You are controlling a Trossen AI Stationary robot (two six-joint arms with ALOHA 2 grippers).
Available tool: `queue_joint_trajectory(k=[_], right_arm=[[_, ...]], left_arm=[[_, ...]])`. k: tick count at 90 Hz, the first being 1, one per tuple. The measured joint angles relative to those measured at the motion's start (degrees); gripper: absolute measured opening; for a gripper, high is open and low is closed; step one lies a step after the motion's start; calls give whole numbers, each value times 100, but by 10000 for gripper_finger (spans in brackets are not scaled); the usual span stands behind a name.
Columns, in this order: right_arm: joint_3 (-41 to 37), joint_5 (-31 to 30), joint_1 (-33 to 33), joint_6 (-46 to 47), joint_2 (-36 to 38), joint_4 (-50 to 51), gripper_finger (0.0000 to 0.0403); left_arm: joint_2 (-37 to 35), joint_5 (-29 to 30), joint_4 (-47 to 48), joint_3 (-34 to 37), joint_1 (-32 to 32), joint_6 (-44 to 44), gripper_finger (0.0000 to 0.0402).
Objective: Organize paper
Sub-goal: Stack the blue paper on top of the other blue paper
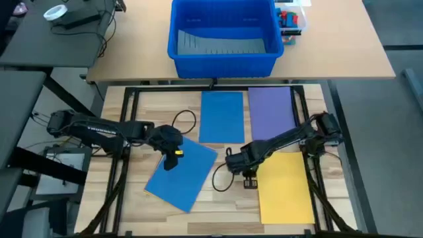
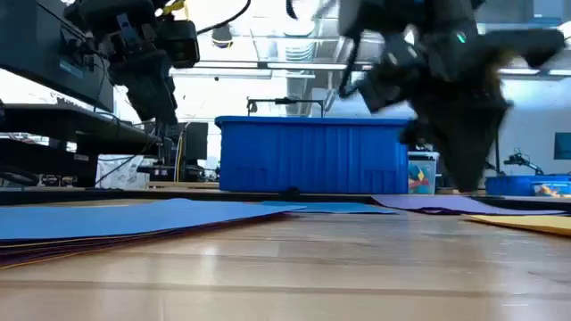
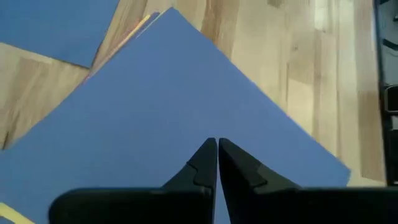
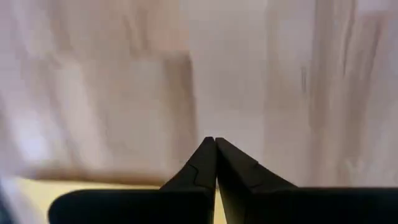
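Right wrist view blurs wood, yellow sheet (image 4: pixel 93 190) cropped.

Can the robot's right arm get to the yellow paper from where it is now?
Probably yes. The right gripper, fingers shut and empty, hangs above bare table just beside the yellow paper, and nothing lies on that sheet or between them.

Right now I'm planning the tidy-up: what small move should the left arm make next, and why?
Probably open the left gripper and lower it onto the tilted blue sheet. That sheet lies askew, while the other blue, purple and yellow sheets lie straight. The gripper is above it, shut and empty.
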State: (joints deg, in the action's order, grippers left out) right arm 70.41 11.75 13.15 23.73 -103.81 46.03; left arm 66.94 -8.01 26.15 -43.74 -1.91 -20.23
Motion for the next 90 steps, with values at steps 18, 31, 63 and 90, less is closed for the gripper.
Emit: queue_joint_trajectory(k=[18,31,63,90], right_arm=[[-294,179,-433,2959,0,-2007,42],[-880,177,-715,4742,-22,-3845,113],[-1112,-770,-644,6678,-778,-5213,198],[-1113,-1038,-728,6679,-907,-5628,177]], left_arm=[[-4,2,654,102,0,497,0],[70,2,15,765,42,605,0],[68,12,-2101,1968,48,608,0],[68,-1,-2419,2168,22,649,0]])
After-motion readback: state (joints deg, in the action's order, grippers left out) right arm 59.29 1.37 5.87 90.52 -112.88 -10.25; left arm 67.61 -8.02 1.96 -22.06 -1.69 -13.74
